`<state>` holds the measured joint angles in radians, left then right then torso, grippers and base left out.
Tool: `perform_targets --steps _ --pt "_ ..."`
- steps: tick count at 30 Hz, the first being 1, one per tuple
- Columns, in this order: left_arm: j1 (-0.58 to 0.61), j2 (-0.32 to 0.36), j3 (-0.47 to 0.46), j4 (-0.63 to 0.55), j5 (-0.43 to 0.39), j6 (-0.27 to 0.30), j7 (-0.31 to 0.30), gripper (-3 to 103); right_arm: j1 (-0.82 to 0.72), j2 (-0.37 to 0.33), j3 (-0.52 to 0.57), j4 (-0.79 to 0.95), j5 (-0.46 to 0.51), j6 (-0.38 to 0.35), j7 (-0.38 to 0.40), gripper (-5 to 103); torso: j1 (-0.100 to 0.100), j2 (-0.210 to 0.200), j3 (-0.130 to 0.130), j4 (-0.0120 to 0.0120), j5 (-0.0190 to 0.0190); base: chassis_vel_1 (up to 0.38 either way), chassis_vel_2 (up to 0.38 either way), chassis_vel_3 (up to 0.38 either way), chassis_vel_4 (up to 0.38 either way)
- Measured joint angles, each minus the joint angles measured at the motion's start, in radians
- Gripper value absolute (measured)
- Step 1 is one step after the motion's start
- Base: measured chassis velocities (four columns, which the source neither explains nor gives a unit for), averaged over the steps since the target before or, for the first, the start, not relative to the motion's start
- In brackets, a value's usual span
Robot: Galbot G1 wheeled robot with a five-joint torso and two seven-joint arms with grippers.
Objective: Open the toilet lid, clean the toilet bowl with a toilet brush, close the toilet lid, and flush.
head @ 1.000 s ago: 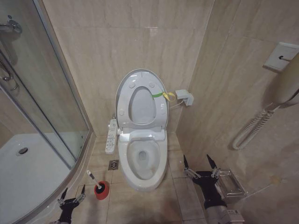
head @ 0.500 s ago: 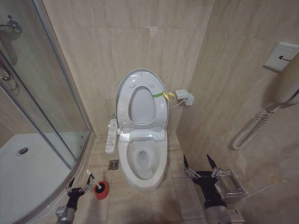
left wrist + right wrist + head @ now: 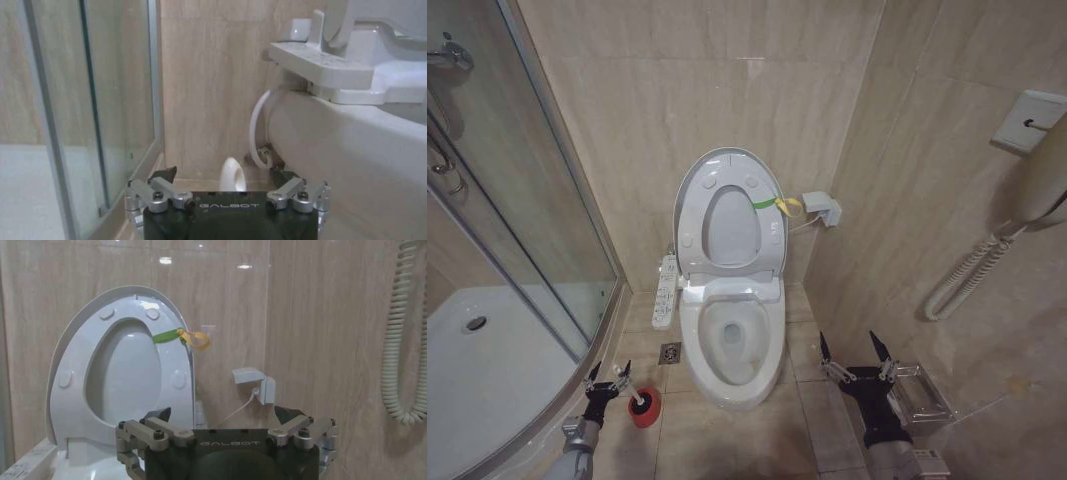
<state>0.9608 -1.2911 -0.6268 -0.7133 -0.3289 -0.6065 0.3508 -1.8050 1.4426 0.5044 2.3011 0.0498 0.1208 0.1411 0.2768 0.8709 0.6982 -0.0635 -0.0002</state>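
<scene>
My left gripper (image 3: 607,378) is low by the floor, fingers spread, straddling the thin white stick handle of the black-bristled toilet brush (image 3: 626,386); can't tell if it's touching yet. The brush sits in its small red round cup holder (image 3: 644,409) on the tan floor tiles, left of the white ceramic toilet bowl (image 3: 731,345). The glossy white oval toilet lid (image 3: 730,212) stands upright against the wall with the seat ring, yellow-green band at its right edge. My right gripper (image 3: 855,352) hovers right of the bowl, released, holding nothing
</scene>
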Motion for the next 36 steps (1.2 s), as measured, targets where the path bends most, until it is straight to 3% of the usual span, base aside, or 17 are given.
perform_targets --steps 16,17,24,25,30,31,36 --pt "-0.055 -0.006 -0.016 0.143 0.017 -0.044 0.010 92 0.000 0.000 0.000 0.000 0.000 0.000 0.000 100 0.000 0.000 0.000 0.0000 0.0000 0.000 0.000 0.000 0.000" --pt "-0.057 -0.006 -0.017 0.155 0.019 -0.044 0.011 76 0.000 0.000 0.000 0.000 0.000 0.000 0.000 100 0.000 0.000 0.000 0.0000 0.0000 0.000 0.000 0.000 0.000" --pt "-0.073 -0.007 -0.019 0.192 0.025 -0.053 0.041 76 0.000 0.000 0.000 0.000 0.000 0.000 0.000 100 0.000 0.000 0.000 0.0000 -0.0001 0.000 0.000 0.000 0.000" --pt "-0.082 -0.007 -0.021 0.202 0.032 -0.059 0.054 48 0.000 0.000 0.000 0.000 0.000 0.000 0.000 100 0.000 0.000 0.000 0.0000 0.0000 0.000 0.000 0.000 0.000" --pt "-0.110 0.000 -0.021 0.232 0.063 -0.077 0.096 48 0.000 0.000 0.000 0.000 0.000 0.000 0.000 100 0.000 0.000 0.000 -0.0001 0.0000 0.000 0.000 0.000 0.000" --pt "-0.113 0.002 -0.021 0.234 0.066 -0.078 0.102 22 0.000 0.000 0.000 0.000 0.000 0.000 0.000 100 0.000 0.000 0.000 -0.0002 0.0000 0.000 0.000 0.000 0.000" --pt "-0.121 0.006 -0.022 0.237 0.073 -0.079 0.121 22 0.000 0.000 0.000 0.000 0.000 0.000 0.000 100 0.000 0.000 0.000 -0.0001 0.0000 0.000 0.000 0.000 0.000"
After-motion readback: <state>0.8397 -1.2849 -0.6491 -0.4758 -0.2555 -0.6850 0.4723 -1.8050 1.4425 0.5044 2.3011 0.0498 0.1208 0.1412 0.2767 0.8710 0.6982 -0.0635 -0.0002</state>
